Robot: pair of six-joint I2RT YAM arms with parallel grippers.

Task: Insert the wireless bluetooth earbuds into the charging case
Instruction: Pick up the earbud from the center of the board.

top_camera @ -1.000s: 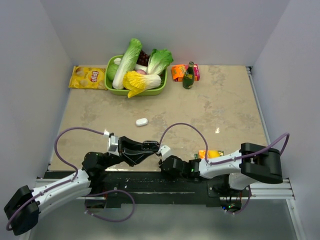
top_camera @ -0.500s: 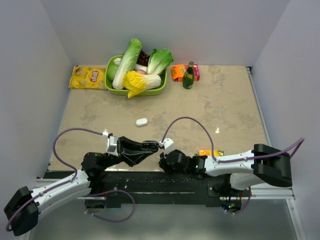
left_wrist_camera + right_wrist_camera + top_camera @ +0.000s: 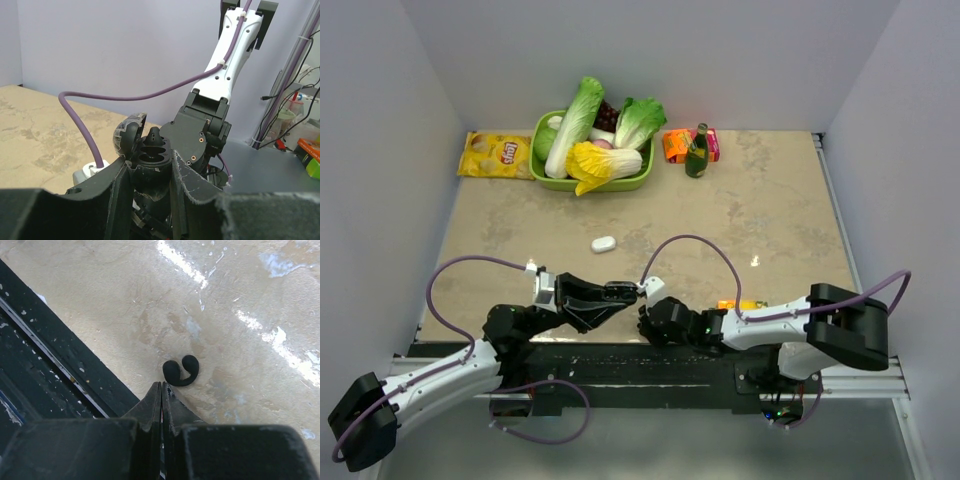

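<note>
The left fingers (image 3: 182,182) were clamped on either side of a black charging case (image 3: 150,155), holding it above the near edge of the counter (image 3: 770,220), left of centre. The case was round and matte, and its domed lid (image 3: 127,139) stood hinged open on the left, with a greyish, crackled surface. Inside were dark moulded hollows with a small dark stub rising from them; whether that stub was an earbud could not be told.

The right fingers (image 3: 161,390) were pressed flat together with nothing between them, and their wedge-shaped tips pointed down at the counter. Just beyond the tips, not touching them, lay a black earbud (image 3: 181,372). It was smooth and glossy, curled like a hook with two rounded ends. It rested on the bare beige, stone-patterned counter top, close to the black rail (image 3: 55,375) that ran along the near edge.

Farther out, near the middle of the counter, sat a white case (image 3: 604,243), a smooth, closed pebble shape. At the far side stood a green basket (image 3: 640,182) heaped with leafy plastic vegetables. A yellow crisp bag (image 3: 495,155) lay to its left, and a green bottle (image 3: 697,152) and an orange packet (image 3: 676,146) to its right.
</note>
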